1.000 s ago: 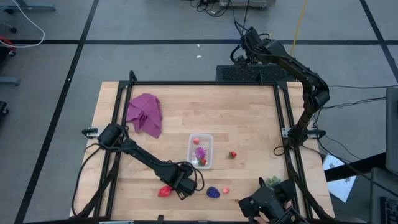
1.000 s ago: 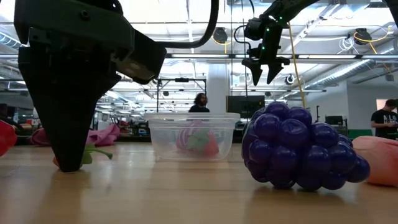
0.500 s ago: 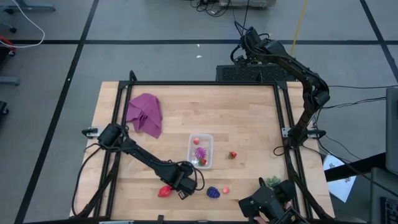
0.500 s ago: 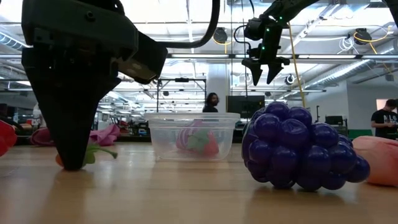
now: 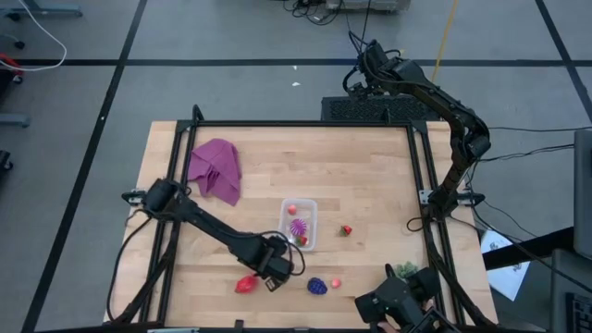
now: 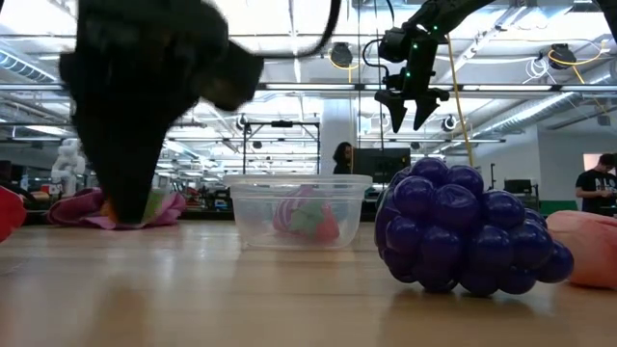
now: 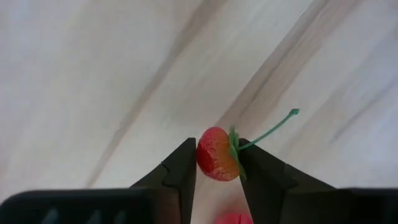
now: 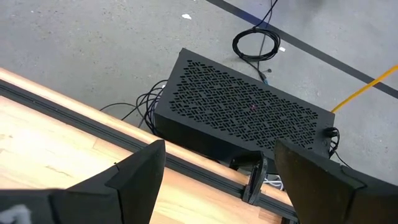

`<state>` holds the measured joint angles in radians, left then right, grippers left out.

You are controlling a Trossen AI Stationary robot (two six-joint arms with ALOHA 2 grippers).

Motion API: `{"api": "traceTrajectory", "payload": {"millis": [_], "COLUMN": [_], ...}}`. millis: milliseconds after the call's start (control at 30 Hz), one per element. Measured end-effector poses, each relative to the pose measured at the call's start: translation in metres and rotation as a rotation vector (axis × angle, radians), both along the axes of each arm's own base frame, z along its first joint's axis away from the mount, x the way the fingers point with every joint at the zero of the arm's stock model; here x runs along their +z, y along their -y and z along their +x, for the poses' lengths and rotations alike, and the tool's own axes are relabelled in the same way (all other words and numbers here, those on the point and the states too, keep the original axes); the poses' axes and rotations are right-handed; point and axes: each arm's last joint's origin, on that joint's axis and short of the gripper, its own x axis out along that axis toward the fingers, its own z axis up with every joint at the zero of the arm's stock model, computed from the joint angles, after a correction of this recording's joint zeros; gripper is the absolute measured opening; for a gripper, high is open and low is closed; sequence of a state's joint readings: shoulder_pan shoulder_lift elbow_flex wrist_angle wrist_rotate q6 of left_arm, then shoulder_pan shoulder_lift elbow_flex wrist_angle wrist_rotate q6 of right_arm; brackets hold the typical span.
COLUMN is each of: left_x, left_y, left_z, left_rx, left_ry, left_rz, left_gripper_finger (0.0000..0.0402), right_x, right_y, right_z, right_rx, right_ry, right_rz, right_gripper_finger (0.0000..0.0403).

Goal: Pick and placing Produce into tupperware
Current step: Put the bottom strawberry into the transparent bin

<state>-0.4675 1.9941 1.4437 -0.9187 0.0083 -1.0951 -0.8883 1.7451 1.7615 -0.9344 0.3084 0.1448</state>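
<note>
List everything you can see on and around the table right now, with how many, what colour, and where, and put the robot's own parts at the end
Tupperware: one, clear, table centre, holding a spiky magenta piece and small red ones.
Red berry: one, right of the tub.
Larger red piece: one, near front edge.
Purple grapes: one bunch, front edge.
Small pink piece: one, beside the grapes.
Magenta cloth: one, back left of table.
Black perforated box: one, on floor behind table.
Red cherry: one, green stem, in left hand.
Left hand: shut on the cherry, front of table.
Right hand: open, raised behind the table's back edge.
</note>
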Motion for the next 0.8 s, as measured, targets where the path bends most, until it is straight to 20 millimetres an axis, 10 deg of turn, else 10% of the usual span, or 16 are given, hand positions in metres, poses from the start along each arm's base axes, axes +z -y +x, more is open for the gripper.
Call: {"api": "traceTrajectory", "payload": {"millis": [367,800], "left_x": [0.079,0.079], "left_y": [-0.045,-0.103], "left_z": [-0.012,0.026], "left_rx": [0.007,-0.124], "left_ry": [0.227,0.379], "left_rz": [0.080,0.096], "left_gripper_finger": [0.0113,0.0113], "right_x": [0.000,0.001], "right_y": [0.000,0.002], "right_z": [0.000,0.000], "right_rx": [0.000,0.024], "right_ry": [0.000,-0.010], "right_rz": [-0.001,-0.016], "right_gripper_finger": [0.0293,0.0293]}}
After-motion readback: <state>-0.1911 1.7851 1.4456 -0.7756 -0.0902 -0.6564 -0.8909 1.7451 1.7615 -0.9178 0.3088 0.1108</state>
